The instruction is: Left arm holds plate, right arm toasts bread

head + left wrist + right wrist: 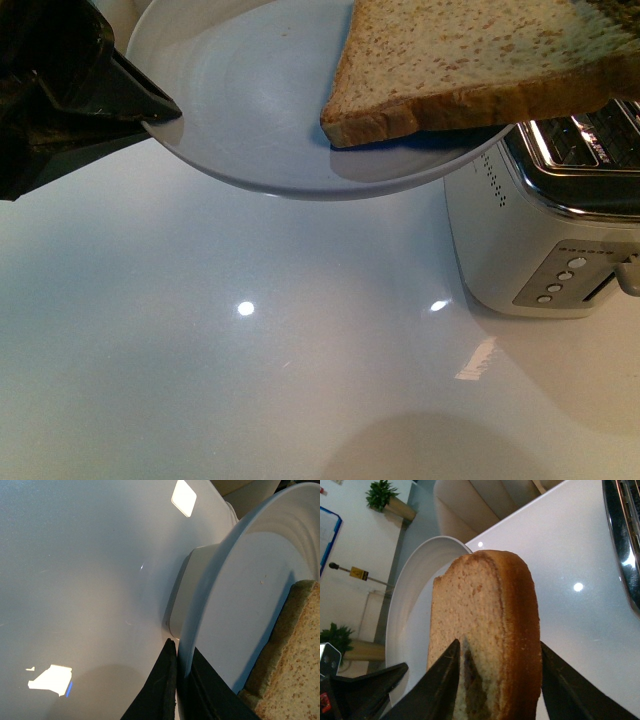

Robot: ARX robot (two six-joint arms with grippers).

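Note:
The pale blue-grey plate (250, 90) is held up off the table, and my left gripper (150, 105) is shut on its left rim. In the left wrist view the black jaws of the left gripper (176, 652) pinch the plate (240, 595) edge. The bread (480, 60), a light brown slice with darker crust, hangs just over the plate's right half. My right gripper (497, 652) is shut on the bread (480, 625), one black finger on each face. The plate (410, 600) lies behind the slice there.
A silver and white toaster (545, 225) stands at the right on the glossy white table (250, 370), its slots (590, 140) under the bread's far end. Its chrome top (622, 540) also shows in the right wrist view. Chairs and plants lie beyond the table.

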